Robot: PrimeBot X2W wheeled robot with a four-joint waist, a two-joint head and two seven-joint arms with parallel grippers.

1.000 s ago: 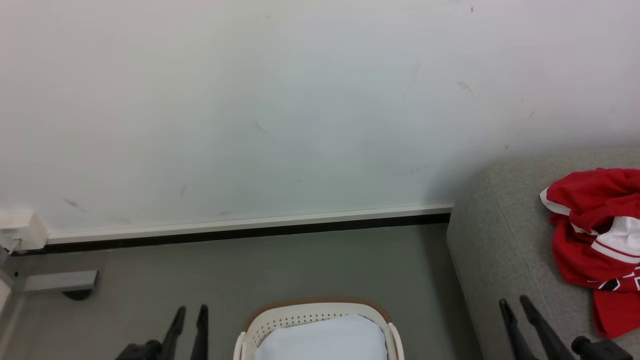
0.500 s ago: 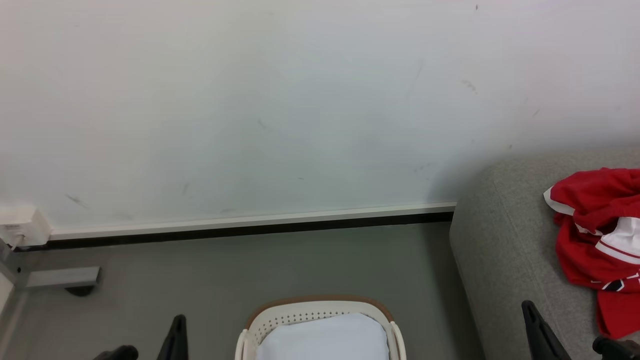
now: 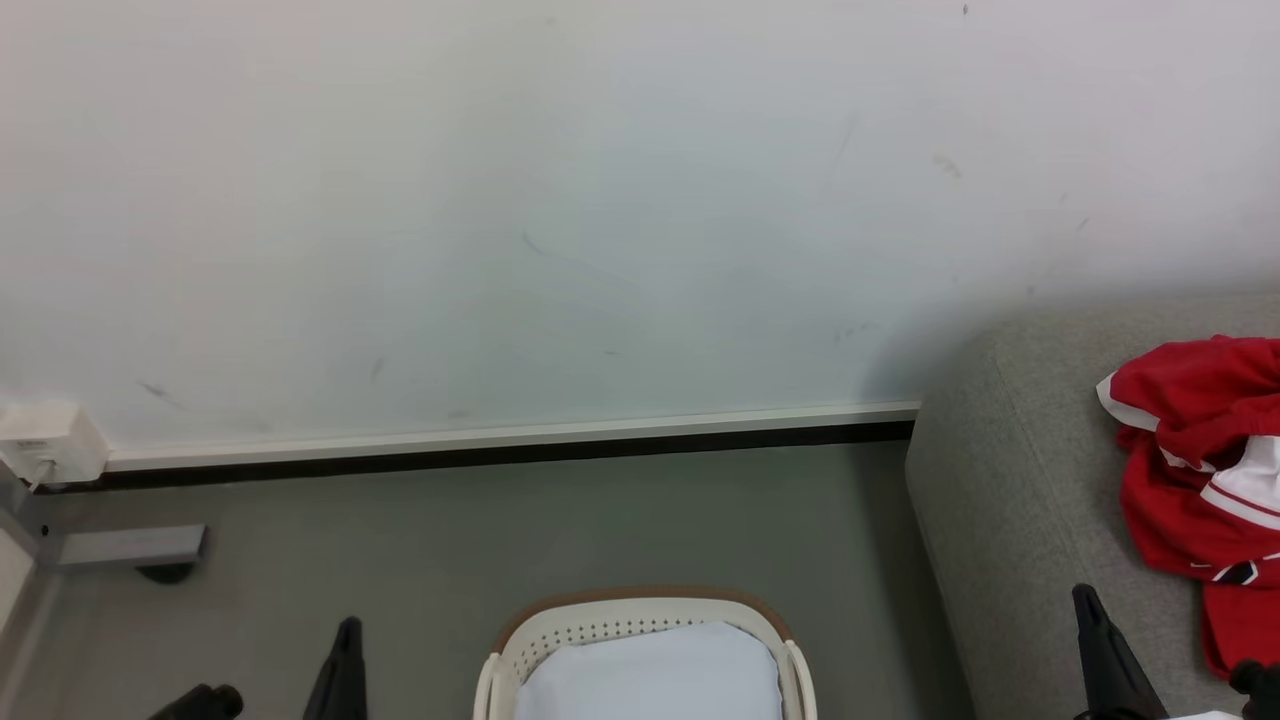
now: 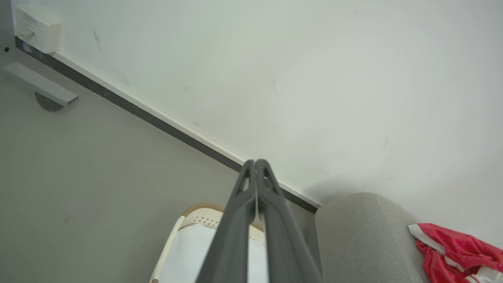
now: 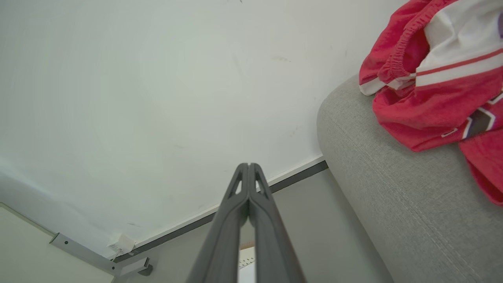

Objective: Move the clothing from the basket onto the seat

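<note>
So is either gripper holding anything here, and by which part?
Nothing is held. The left gripper and right gripper are both shut with nothing between their fingers. The red jersey lies on the grey sofa, apart from both.

seat [image 3: 1010,500]: coarse grey woven upholstery, matt, rough. clothing [image 3: 1185,490]: red cloth, white panels, soft, crumpled. basket [image 3: 600,630]: smooth cream plastic, perforated wall, brown rim. pale cloth [image 3: 650,675] inside: smooth, matt. wall [image 3: 500,200]: matt white paint, scuffed. floor [image 3: 500,530]: smooth grey, matt.
</note>
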